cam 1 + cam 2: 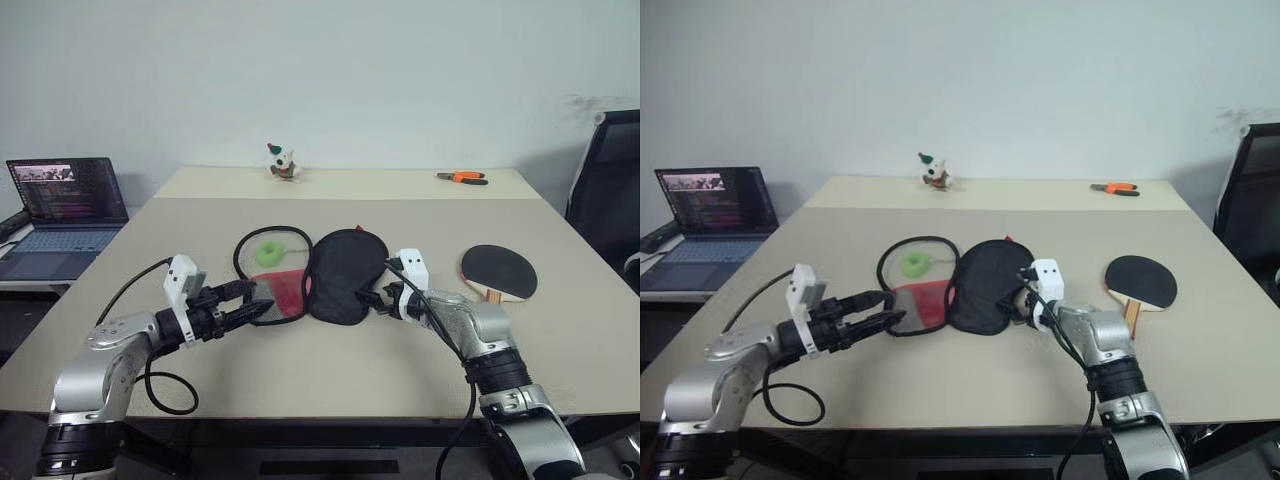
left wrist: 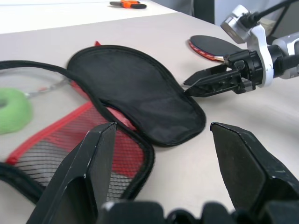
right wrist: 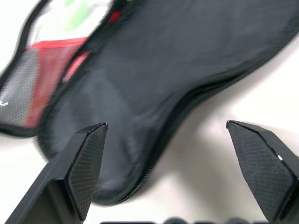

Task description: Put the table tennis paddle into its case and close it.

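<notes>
Nearest, the left gripper (image 1: 262,308) hovers just above the beige table (image 1: 300,370), jaws apart and holding nothing, its tips at the red mesh corner of the case. The right gripper (image 1: 368,298), at about three o'clock from the left one, has its jaws spread wide and empty at the near edge of the black flap. Between them lies the soft black fabric case with red mesh panel and zip edge (image 1: 310,275), unzipped and laid open flat, with a green ring-shaped object (image 1: 269,253) in its left half. The table tennis paddle with round black rubber face and light wooden handle (image 1: 498,272) lies at three o'clock from the case, well apart. Farther back stand a small toy figure (image 1: 283,163) at twelve o'clock and orange-handled pliers (image 1: 462,177) at one o'clock.
</notes>
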Action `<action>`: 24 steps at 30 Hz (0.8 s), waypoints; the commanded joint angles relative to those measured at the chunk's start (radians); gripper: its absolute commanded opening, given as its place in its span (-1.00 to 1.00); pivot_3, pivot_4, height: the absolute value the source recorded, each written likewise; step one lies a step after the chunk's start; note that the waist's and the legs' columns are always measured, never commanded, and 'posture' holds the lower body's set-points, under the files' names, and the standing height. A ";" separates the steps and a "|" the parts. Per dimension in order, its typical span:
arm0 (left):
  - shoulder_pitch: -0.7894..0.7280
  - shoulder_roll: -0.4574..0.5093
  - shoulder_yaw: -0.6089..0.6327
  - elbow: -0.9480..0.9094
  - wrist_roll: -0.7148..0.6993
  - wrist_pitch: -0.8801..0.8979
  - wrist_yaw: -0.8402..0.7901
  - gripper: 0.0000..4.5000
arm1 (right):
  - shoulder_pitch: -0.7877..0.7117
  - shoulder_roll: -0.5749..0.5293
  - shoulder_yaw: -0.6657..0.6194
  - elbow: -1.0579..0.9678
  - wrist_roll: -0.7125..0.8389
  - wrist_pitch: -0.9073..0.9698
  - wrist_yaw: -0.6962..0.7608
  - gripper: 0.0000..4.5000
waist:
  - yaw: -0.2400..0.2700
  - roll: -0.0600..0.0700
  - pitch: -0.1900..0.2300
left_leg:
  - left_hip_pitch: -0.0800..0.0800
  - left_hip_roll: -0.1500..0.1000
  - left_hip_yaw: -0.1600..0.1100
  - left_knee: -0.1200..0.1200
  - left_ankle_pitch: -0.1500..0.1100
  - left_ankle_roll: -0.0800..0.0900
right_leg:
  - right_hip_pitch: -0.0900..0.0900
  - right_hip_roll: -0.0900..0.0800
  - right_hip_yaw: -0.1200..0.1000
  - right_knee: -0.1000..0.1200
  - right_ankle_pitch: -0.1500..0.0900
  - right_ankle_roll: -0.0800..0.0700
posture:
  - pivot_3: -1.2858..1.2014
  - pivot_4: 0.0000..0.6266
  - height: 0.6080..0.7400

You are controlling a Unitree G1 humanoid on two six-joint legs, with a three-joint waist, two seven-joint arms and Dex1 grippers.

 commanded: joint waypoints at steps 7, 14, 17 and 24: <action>-0.037 0.022 0.008 -0.021 -0.019 -0.009 0.018 0.54 | -0.142 0.102 -0.012 0.185 -0.045 -0.143 0.030 1.00 | -0.001 0.000 0.000 | 0.000 0.001 0.000 0.000 0.000 0.000 | -0.001 0.000 0.000 0.000 0.000 -0.001 | 0.03 -0.52 1.00; -0.067 0.033 0.006 -0.008 -0.024 -0.002 0.011 0.56 | -0.202 0.146 -0.082 0.274 -0.018 -0.177 0.001 0.46 | -0.001 0.000 0.000 | 0.000 0.001 0.000 -0.001 0.000 0.000 | 0.000 0.000 0.000 0.000 0.000 -0.001 | 0.03 -0.52 1.00; -0.098 0.043 0.010 0.015 -0.031 0.006 0.002 0.56 | -0.234 0.167 -0.158 0.314 0.023 -0.169 -0.036 0.13 | -0.001 0.000 0.000 | 0.000 0.001 0.000 0.000 0.000 0.000 | -0.001 0.000 0.000 0.000 0.000 -0.001 | 0.03 -0.52 1.00; -0.189 0.046 -0.028 0.073 -0.026 0.006 -0.045 0.56 | -0.275 0.167 -0.313 0.377 0.086 -0.167 -0.145 -0.98 | -0.001 0.000 0.000 | 0.000 0.000 0.001 -0.001 0.000 0.000 | 0.000 0.000 0.000 0.000 0.000 -0.001 | 0.03 -0.52 1.00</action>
